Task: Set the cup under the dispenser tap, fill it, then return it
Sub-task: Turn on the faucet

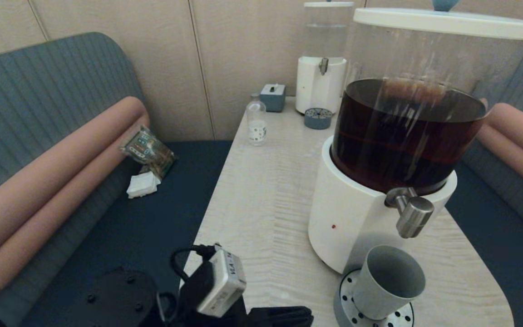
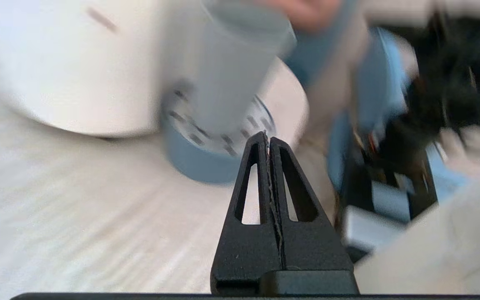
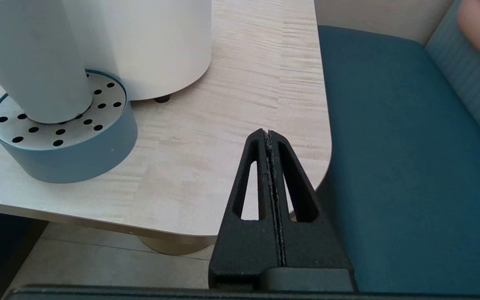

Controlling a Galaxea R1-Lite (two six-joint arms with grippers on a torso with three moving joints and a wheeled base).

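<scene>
The grey cup (image 1: pixel 387 282) stands on the perforated drip tray (image 1: pixel 347 309) below the dispenser tap (image 1: pixel 412 213). Both the left gripper (image 2: pixel 269 139) and right gripper (image 3: pixel 267 137) have fingers pressed together, holding nothing, near the tray.

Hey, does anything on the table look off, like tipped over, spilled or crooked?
No spill shows. The cup stands on the perforated drip tray below the dispenser tap. In the head view the cup seems to lean, but that may be the camera angle. Both claws are shut and hold nothing: left claw, right claw.
</scene>
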